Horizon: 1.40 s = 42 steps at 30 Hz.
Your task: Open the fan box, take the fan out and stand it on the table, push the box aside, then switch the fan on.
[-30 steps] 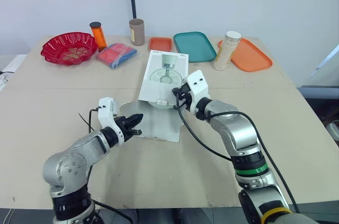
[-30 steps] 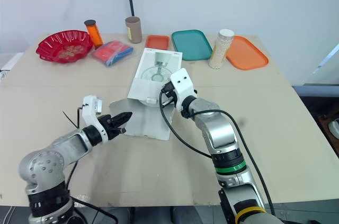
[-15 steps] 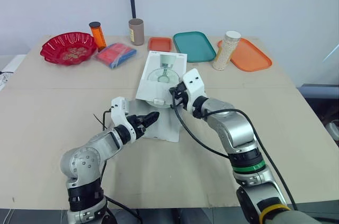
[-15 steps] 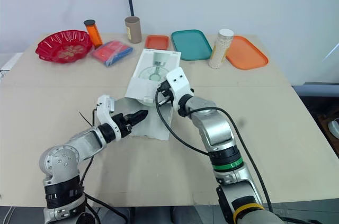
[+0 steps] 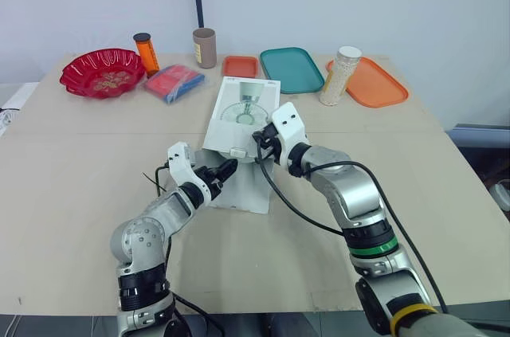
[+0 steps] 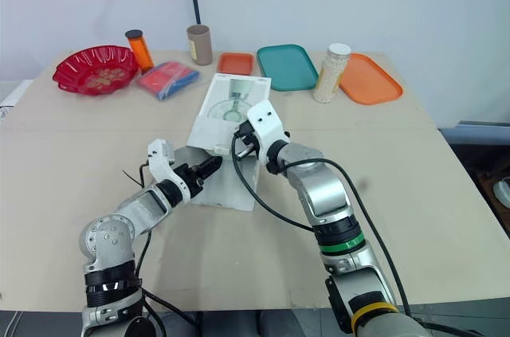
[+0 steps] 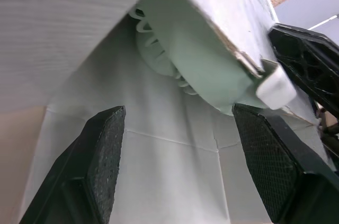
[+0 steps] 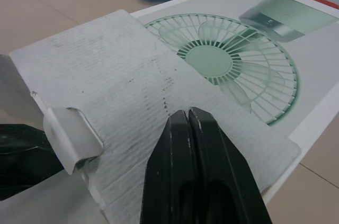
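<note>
The white fan box (image 5: pixel 243 114) lies mid-table, its lid with the fan picture tilted up at the near edge over a flat white flap (image 5: pixel 249 190). My right gripper (image 5: pixel 259 139) is shut, its fingers (image 8: pixel 188 144) lying against the top of the lid near that raised edge. My left gripper (image 5: pixel 225 170) is open at the mouth of the box, with its fingers (image 7: pixel 103 150) pointing into the gap under the lid. Inside that gap the pale green fan (image 7: pixel 180 60) shows, apart from both fingers. Nothing is between the left fingers.
Along the table's far side stand a red bowl (image 5: pixel 103 72), an orange bottle (image 5: pixel 147 52), a cardboard tube (image 5: pixel 205 47), a blue-red packet (image 5: pixel 174 82), a small orange tray (image 5: pixel 241 66), a teal tray (image 5: pixel 292 68), a jar of white grains (image 5: pixel 341 75) and an orange tray (image 5: pixel 374 82).
My left gripper has opened and moved forward to the box's open near side. The right gripper has barely moved at the lid edge, still shut.
</note>
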Available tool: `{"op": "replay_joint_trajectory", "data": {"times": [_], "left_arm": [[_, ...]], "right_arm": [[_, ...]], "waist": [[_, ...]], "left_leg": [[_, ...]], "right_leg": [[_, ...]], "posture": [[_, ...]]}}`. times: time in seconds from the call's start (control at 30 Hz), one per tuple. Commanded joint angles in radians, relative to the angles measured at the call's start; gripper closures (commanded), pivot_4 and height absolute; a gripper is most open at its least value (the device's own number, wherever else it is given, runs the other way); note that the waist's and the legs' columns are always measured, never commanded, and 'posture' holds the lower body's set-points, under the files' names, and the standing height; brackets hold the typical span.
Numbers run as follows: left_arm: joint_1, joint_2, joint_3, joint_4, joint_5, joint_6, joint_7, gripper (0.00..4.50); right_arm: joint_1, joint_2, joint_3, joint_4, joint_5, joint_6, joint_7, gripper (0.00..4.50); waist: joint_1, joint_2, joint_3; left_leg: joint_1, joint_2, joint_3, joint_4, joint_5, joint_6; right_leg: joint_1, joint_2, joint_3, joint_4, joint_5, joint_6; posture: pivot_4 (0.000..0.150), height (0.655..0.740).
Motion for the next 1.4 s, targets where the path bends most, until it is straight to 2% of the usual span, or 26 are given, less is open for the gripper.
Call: {"op": "replay_joint_trajectory", "data": {"times": [0.03,0.17,0.63,1.4], "left_arm": [[0.001,0.005,-0.021,-0.011,-0.006,-0.026,0.002,1.07],[-0.014,0.004,-0.033,0.020,-0.003,-0.056,0.003,1.07],[-0.015,-0.010,-0.027,-0.017,-0.116,-0.065,0.009,1.07],[-0.066,-0.023,-0.036,0.072,-0.110,-0.172,0.042,1.07]], "right_arm": [[0.008,-0.006,0.012,0.042,-0.013,0.017,0.004,4.50],[0.009,-0.008,0.014,0.042,-0.015,0.014,0.007,4.50],[0.017,-0.017,0.030,0.038,-0.019,0.012,0.023,4.50],[0.032,-0.017,0.027,0.022,-0.031,0.017,0.028,4.50]], "waist": [[0.000,0.000,0.000],[0.000,0.000,0.000],[0.000,0.000,0.000],[0.002,0.000,0.000]], "left_leg": [[0.000,0.000,0.000,0.000,0.000,0.000],[0.000,0.000,0.000,0.000,0.000,0.000],[0.000,0.000,0.000,0.000,0.000,-0.001],[0.000,0.000,0.000,-0.001,0.001,-0.002]], "right_leg": [[0.000,0.000,0.000,0.000,0.000,0.000],[0.000,0.000,0.000,0.000,0.000,0.000],[0.000,0.000,0.000,0.000,0.000,0.000],[0.000,0.000,0.000,-0.002,0.000,0.000]], "posture": [[0.150,0.7400],[0.150,0.7400],[0.150,0.7400],[0.150,0.7400]]}}
